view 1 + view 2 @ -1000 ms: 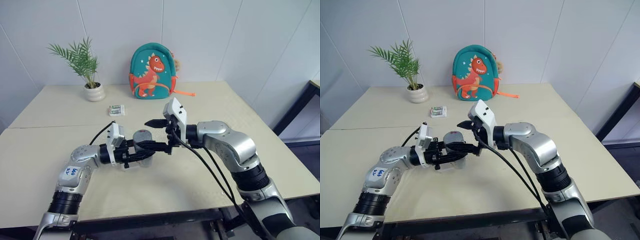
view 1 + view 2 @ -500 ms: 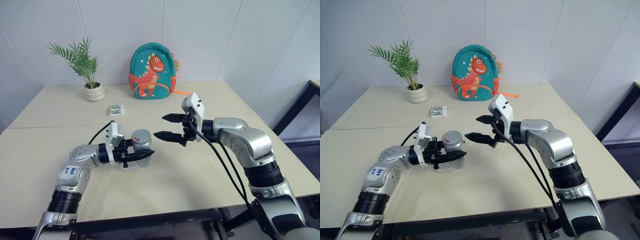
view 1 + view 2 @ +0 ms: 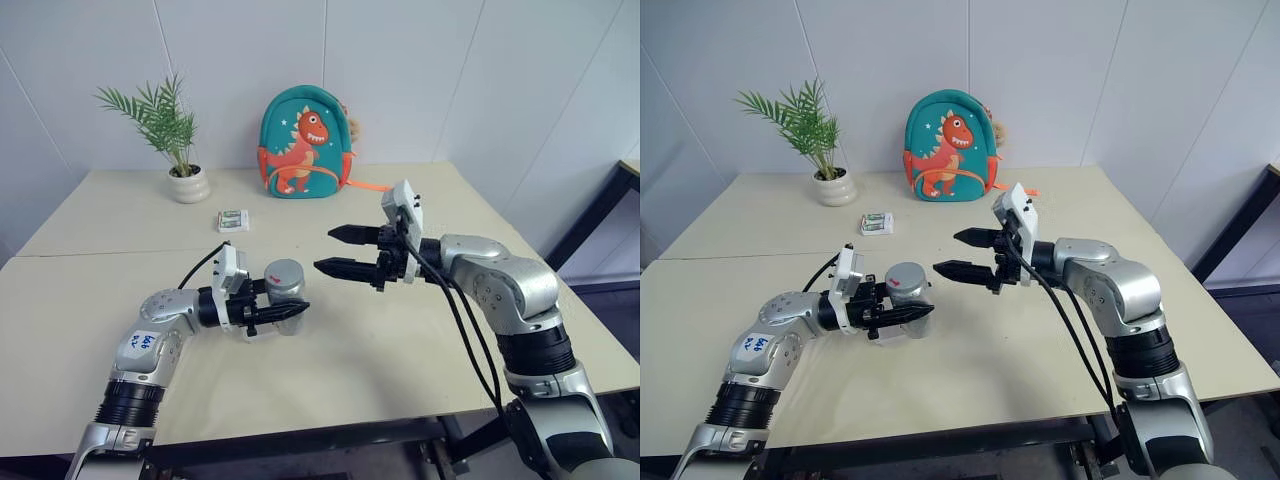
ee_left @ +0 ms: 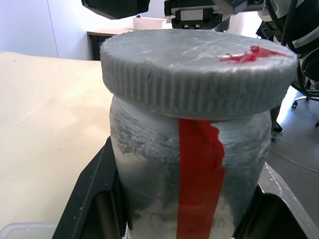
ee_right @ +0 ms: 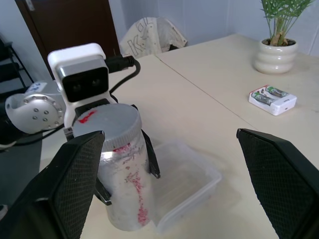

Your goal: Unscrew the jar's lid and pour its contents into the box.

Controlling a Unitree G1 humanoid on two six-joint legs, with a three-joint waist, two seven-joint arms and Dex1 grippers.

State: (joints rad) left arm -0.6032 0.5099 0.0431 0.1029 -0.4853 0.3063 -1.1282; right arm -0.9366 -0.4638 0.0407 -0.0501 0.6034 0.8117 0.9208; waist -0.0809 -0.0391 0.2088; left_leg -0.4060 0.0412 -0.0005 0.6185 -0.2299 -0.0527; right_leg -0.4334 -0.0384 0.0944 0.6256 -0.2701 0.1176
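Gripping the jar (image 3: 285, 295) by its wall, the left gripper (image 3: 288, 312) has its two black fingers (image 4: 97, 199) closed tight on either side of the frosted body, which stands upright between them. A red strip runs down the jar's wall facing the left wrist camera, and the lid (image 4: 197, 67), a ribbed grey screw cap with a red smear on top, sits on the jar. Just under and beside the jar, on the far side of the left fingers, lies the box (image 5: 187, 181), a shallow clear plastic tray with rounded corners resting on the table (image 3: 350, 350); whether the jar's base touches it cannot be told.

Past the tips of the left fingers, the right gripper (image 3: 340, 250) hangs in the air pointing back toward the jar, apart from it and a little above the lid. Its two fingers (image 3: 345, 267) stand spread wide, one above the other, with nothing between them.

Farther back on the table, beyond both sets of fingers, a small green-and-white packet (image 3: 234, 220) lies flat. Behind that, near the wall, a white pot with a green palm-like plant (image 3: 172, 135) stands behind the left gripper, and a teal backpack with an orange dinosaur (image 3: 304, 143) leans upright against the wall.
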